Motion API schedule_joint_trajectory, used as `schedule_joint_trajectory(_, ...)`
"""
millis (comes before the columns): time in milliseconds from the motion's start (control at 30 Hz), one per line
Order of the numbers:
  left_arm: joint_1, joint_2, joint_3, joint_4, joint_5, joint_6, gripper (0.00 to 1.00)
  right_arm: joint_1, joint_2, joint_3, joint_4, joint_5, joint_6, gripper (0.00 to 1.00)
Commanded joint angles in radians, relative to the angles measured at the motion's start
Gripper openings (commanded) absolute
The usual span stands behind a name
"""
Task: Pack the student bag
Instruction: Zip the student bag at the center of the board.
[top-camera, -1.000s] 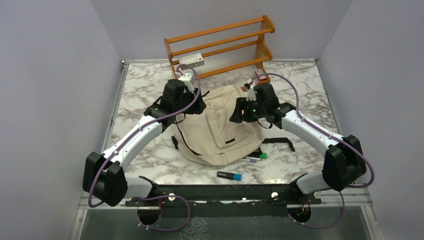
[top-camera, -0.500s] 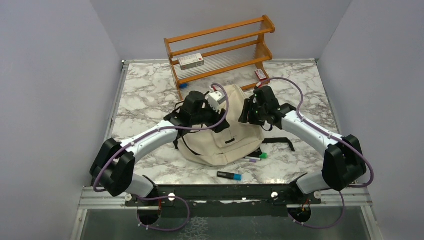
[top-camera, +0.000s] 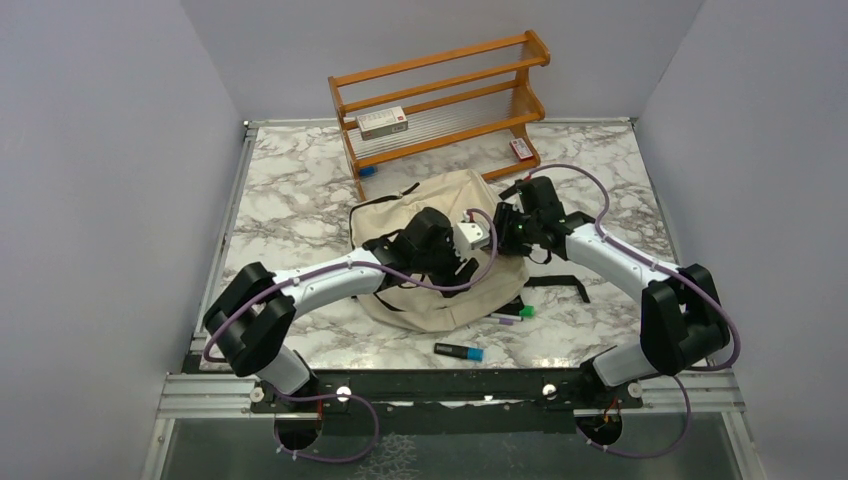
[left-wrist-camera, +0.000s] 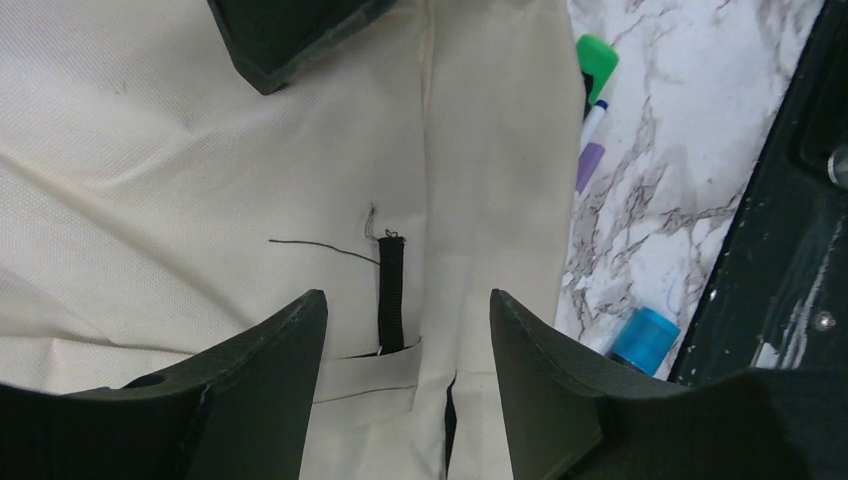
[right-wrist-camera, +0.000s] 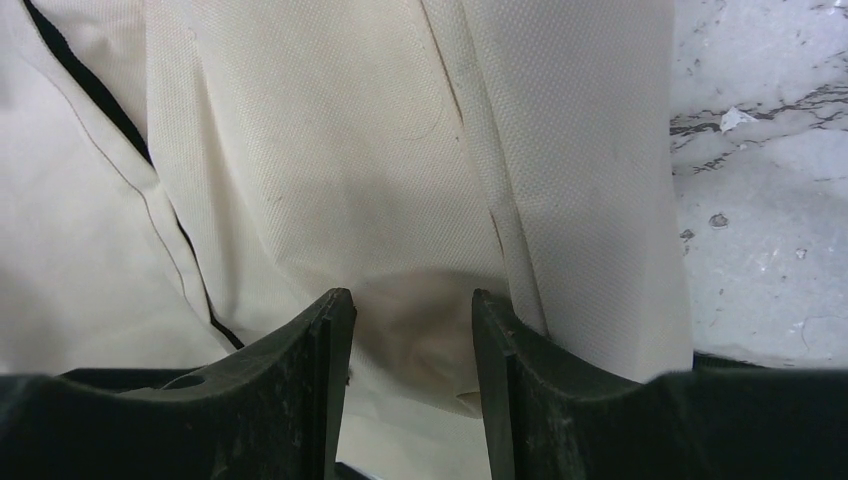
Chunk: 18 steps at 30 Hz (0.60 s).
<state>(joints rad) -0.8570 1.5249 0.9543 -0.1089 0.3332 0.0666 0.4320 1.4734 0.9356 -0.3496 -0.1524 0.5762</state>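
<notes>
Over the student bag (top-camera: 440, 195), left claw (left-wrist-camera: 405, 310) hangs released; right claw (right-wrist-camera: 410, 300) straddles a fold, grip unclear. Markers (top-camera: 460, 351) lie beside it, rack (top-camera: 440, 90) behind.

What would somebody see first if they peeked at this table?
The big cream student bag slumped in the middle of the marble table, with the left gripper and the right gripper both open right over it. After that, the orange wooden rack at the back and the blue-capped marker in front of the bag.
</notes>
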Motion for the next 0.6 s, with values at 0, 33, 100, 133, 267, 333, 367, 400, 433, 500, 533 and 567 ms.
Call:
schedule_joint_trajectory(0,-0.021,0.027,0.029,-0.045,-0.105,0.055,0.63,-0.004,0.001,-0.015,0.046,-0.052,0.008,0.51)
schedule_joint_trajectory(33,-0.025,0.033,0.029,-0.044,-0.114,0.056,0.63,-0.004,0.001,-0.016,0.047,-0.050,0.008,0.51)
schedule_joint_trajectory(100,-0.039,0.050,0.038,-0.044,-0.136,0.068,0.64,-0.004,-0.004,-0.020,0.050,-0.049,0.010,0.51)
schedule_joint_trajectory(133,-0.045,0.061,0.045,-0.044,-0.153,0.074,0.64,-0.004,-0.006,-0.023,0.053,-0.049,0.011,0.51)
schedule_joint_trajectory(267,-0.061,0.102,0.074,-0.044,-0.196,0.094,0.64,-0.004,-0.010,-0.031,0.056,-0.063,0.014,0.51)
schedule_joint_trajectory(333,-0.069,0.119,0.088,-0.044,-0.208,0.106,0.64,-0.004,-0.015,-0.038,0.062,-0.067,0.017,0.51)
schedule_joint_trajectory(367,-0.073,0.127,0.093,-0.043,-0.215,0.111,0.64,-0.004,-0.017,-0.043,0.063,-0.067,0.017,0.51)
schedule_joint_trajectory(400,-0.078,0.133,0.096,-0.044,-0.222,0.115,0.64,-0.004,-0.017,-0.047,0.065,-0.066,0.018,0.51)
schedule_joint_trajectory(433,-0.083,0.139,0.098,-0.045,-0.230,0.120,0.63,-0.004,-0.018,-0.049,0.066,-0.066,0.019,0.51)
schedule_joint_trajectory(500,-0.096,0.149,0.097,-0.055,-0.253,0.134,0.63,-0.004,-0.020,-0.052,0.066,-0.066,0.020,0.51)
schedule_joint_trajectory(533,-0.102,0.153,0.096,-0.063,-0.268,0.144,0.62,-0.004,-0.020,-0.053,0.067,-0.067,0.020,0.51)
schedule_joint_trajectory(567,-0.109,0.157,0.094,-0.070,-0.290,0.151,0.61,-0.004,-0.021,-0.053,0.066,-0.066,0.020,0.51)
